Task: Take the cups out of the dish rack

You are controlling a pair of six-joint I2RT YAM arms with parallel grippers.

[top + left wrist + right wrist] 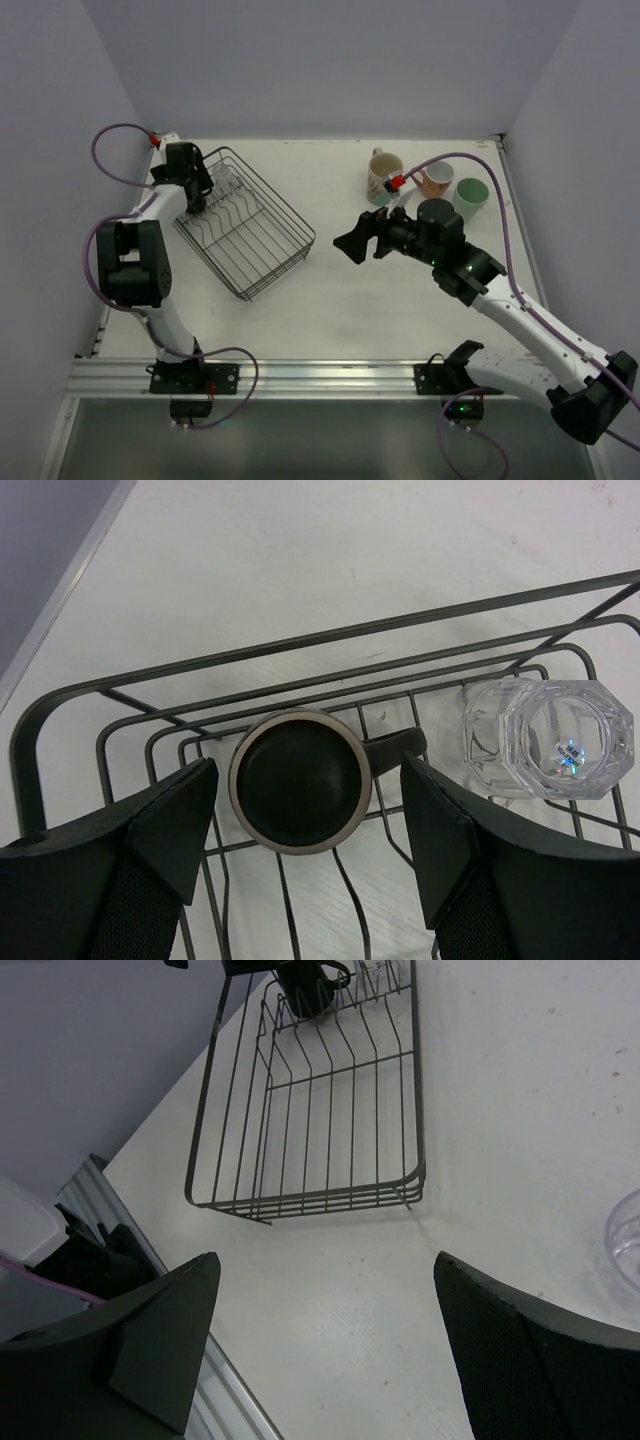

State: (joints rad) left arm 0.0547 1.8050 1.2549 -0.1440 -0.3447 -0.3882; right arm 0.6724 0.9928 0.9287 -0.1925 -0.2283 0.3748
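Note:
The black wire dish rack point(262, 240) lies left of centre. My left gripper point(196, 203) hangs over its far left corner, open. In the left wrist view my left gripper point(308, 770) straddles an upturned dark brown mug point(300, 795) without touching it; a clear glass point(545, 740) stands just to its right on the rack point(300, 640). The cream patterned mug point(383, 177), salmon-pink mug point(437, 178) and pale green cup point(470, 197) stand on the table at the back right. My right gripper point(365, 243) is open and empty above the table, right of the rack.
In the right wrist view my right gripper point(325, 1350) is above bare table, with the rack point(310, 1110) and the dark mug point(305, 985) beyond it. A clear glass rim point(625, 1240) shows at the right edge. White walls enclose the table; a metal rail point(300, 375) runs along the near edge.

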